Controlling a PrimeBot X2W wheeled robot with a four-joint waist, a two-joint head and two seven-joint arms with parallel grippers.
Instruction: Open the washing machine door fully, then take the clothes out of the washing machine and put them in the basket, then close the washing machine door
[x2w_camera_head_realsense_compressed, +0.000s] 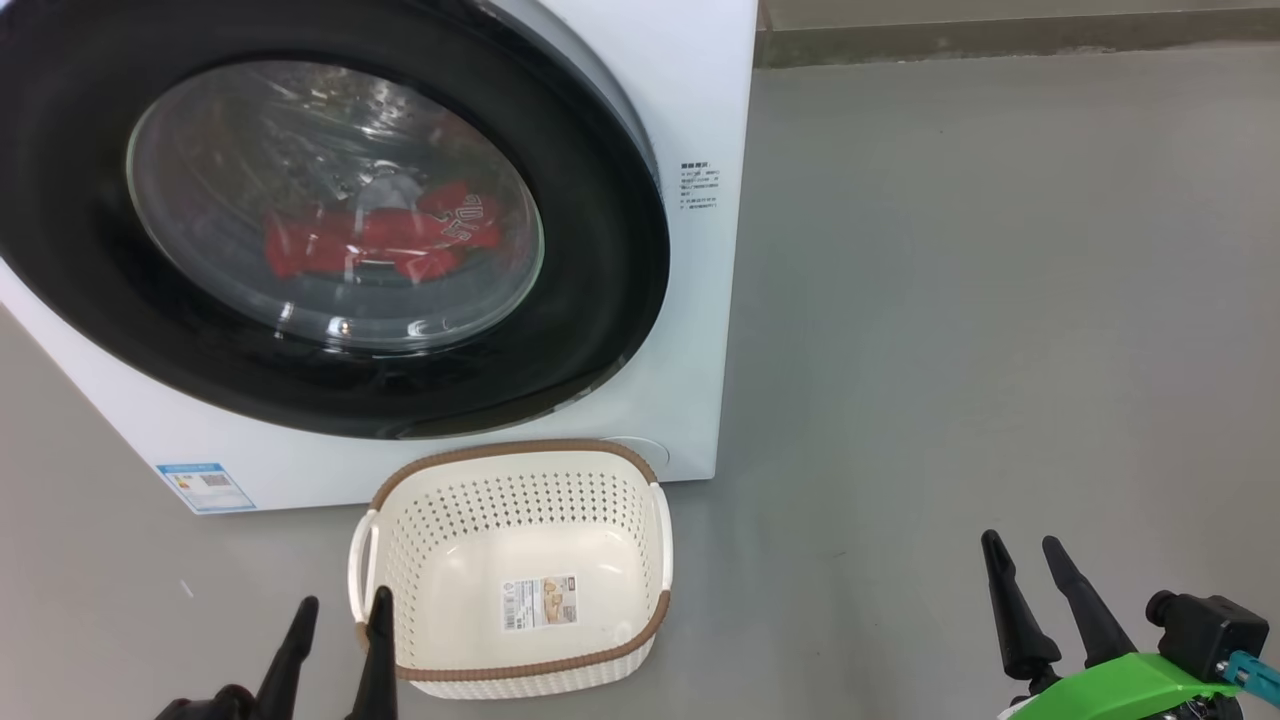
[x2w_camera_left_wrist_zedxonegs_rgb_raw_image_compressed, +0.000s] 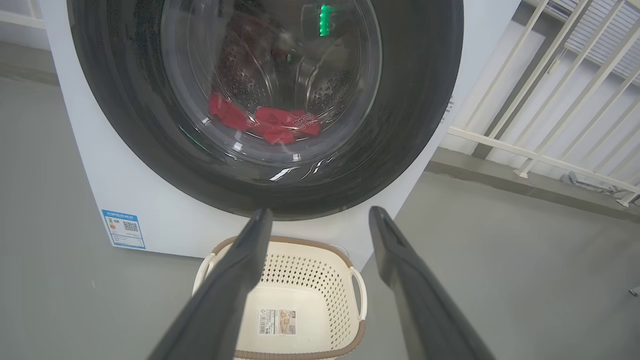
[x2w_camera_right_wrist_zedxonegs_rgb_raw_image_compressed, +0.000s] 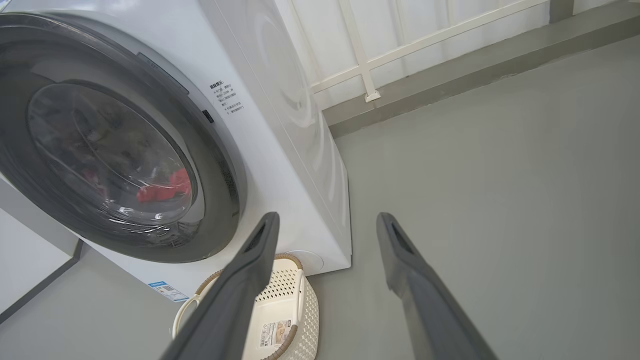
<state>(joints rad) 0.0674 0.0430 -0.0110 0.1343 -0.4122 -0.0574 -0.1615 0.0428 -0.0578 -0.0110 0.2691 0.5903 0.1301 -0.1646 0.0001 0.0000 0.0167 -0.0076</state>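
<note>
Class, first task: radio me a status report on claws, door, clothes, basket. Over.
Open and empty: left claw, right claw. Shut: washing machine door, red clothes inside. Empty basket on floor below door. No obstruction seen.

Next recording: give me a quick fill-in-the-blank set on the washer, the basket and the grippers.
1. The washing machine door is ____.
2. The clothes seen through it are mostly ____.
3. The basket on the floor before the washing machine is ____ of clothes.
4. The left gripper and right gripper both stand ____.
Missing words: closed; red; empty; open.
</note>
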